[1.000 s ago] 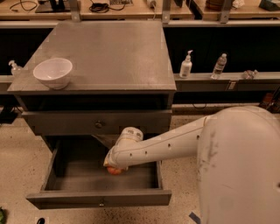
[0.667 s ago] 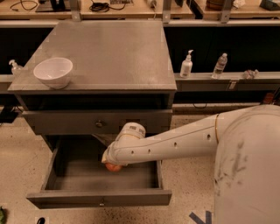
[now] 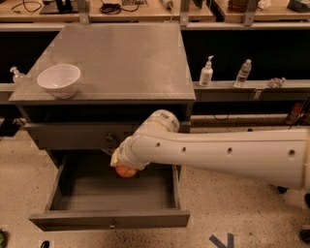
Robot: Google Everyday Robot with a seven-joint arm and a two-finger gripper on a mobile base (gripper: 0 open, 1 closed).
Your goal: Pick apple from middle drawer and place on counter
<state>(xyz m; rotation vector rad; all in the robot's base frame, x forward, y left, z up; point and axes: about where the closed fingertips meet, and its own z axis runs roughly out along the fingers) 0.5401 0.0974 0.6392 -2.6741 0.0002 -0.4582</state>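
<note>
The middle drawer (image 3: 110, 219) is pulled open below the counter (image 3: 121, 53). The small red and yellowish apple (image 3: 126, 171) hangs just under my wrist, above the back of the drawer's floor. My gripper (image 3: 124, 165) points down into the drawer from the right and is shut on the apple. My white forearm hides most of the fingers.
A white bowl (image 3: 59, 80) stands at the counter's front left corner. A closed drawer front with a knob (image 3: 110, 138) sits just above the apple. Bottles (image 3: 206, 72) stand on a shelf to the right. A wooden bench (image 3: 145, 7) runs behind.
The wrist has risen and the apple has come up with it, from near the drawer floor to higher, close under the upper drawer front.
</note>
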